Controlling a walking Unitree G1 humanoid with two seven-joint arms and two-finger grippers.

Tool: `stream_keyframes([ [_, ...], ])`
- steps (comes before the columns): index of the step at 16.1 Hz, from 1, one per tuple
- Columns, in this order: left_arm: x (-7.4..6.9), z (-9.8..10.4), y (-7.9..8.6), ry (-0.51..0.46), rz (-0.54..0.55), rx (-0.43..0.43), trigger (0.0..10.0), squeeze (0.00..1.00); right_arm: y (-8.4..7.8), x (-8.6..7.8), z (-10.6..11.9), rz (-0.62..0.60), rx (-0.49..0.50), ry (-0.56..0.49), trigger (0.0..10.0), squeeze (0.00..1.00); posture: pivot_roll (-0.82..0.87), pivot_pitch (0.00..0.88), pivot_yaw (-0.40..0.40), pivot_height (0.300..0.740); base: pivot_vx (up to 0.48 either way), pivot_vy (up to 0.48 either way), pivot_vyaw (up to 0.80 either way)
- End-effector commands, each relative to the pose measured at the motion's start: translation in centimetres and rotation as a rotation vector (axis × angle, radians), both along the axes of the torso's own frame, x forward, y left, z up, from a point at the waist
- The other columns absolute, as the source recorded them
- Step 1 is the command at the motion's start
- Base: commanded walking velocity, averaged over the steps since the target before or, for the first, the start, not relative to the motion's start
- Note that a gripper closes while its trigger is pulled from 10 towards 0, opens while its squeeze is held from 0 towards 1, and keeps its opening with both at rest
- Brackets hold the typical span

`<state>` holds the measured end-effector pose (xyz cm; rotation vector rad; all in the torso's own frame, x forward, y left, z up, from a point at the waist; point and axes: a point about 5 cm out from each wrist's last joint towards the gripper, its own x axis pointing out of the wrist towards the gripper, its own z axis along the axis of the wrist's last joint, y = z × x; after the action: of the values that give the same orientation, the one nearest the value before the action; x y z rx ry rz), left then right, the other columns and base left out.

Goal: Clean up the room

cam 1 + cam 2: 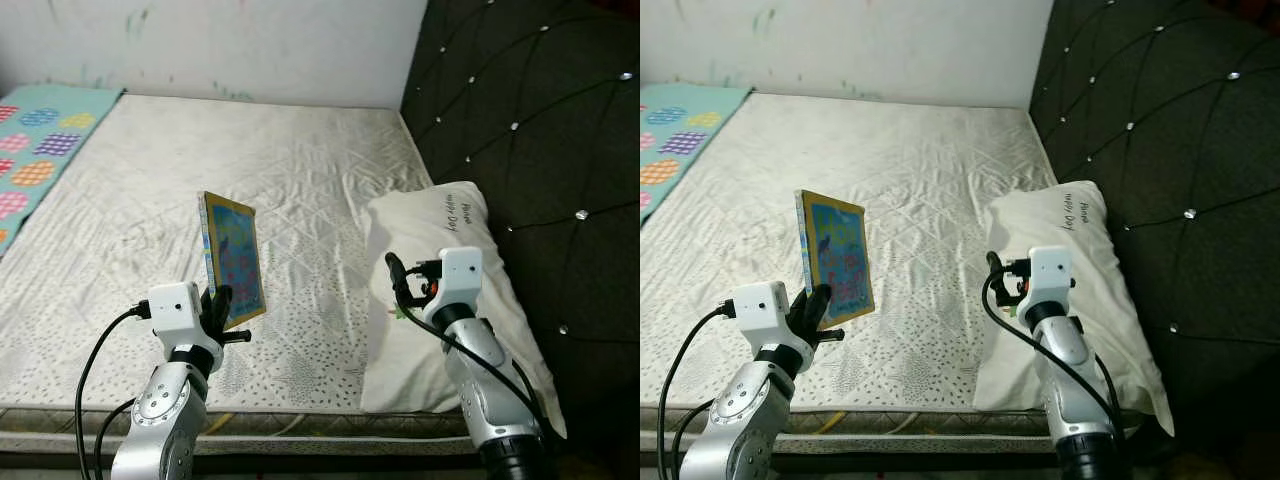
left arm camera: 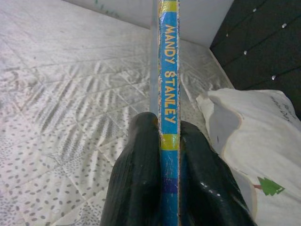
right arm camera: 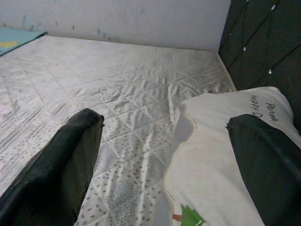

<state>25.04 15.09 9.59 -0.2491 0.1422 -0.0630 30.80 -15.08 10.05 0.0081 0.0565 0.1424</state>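
At the far left edge of the bed, a turquoise blanket (image 1: 40,140) patterned with coloured circles lies along the side of the bare quilted mattress (image 1: 230,180), which is pale, stitched in diamonds and speckled with small grey dots toward the near edge. Above the mattress's near left part, the left pincer (image 1: 218,308) is raised on its silver arm and clamped on the lower edge of a thin picture book (image 1: 233,260). The book stands upright in the air, clear of the mattress, its blue cover with a yellow border turned toward the robot's right. In the left wrist view the two black fingers (image 2: 136,174) press on either side of the book's blue spine, which reads "MANDY STANLEY" in yellow letters. Further right, the right pincer (image 1: 398,278) hovers just over the near left edge of a white pillow (image 1: 450,230); its fingers (image 3: 56,165) are spread wide apart with nothing between them, one over the mattress and the other over the pillow. The pillow lies lengthwise along the right side of the bed, with dark script printed near its far end and a small green tree motif near its close end. Right of the pillow rises a black tufted headboard (image 1: 540,130) studded with shiny buttons. A pale wall (image 1: 250,40) runs behind the bed.
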Motion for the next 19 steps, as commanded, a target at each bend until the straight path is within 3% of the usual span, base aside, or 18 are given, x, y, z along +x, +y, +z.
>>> stream_keyframes([
  [1, 0.32, 0.86, -0.36, -0.042, -0.018, 0.000, 10.0, 0.00, -0.08, -0.05, 0.58, -0.005, -0.008, -0.024, 10.0, 0.00, -0.11, 0.000, -0.023, 0.740, 0.000, 0.000, 0.00],
  [19, -0.02, 0.71, -0.21, -0.028, 0.007, -0.003, 10.0, 0.00, 0.82, -0.60, 0.53, 0.054, -0.004, -0.018, 10.0, 0.00, -0.11, 0.000, -0.024, 0.735, 0.000, 0.000, 0.00],
])
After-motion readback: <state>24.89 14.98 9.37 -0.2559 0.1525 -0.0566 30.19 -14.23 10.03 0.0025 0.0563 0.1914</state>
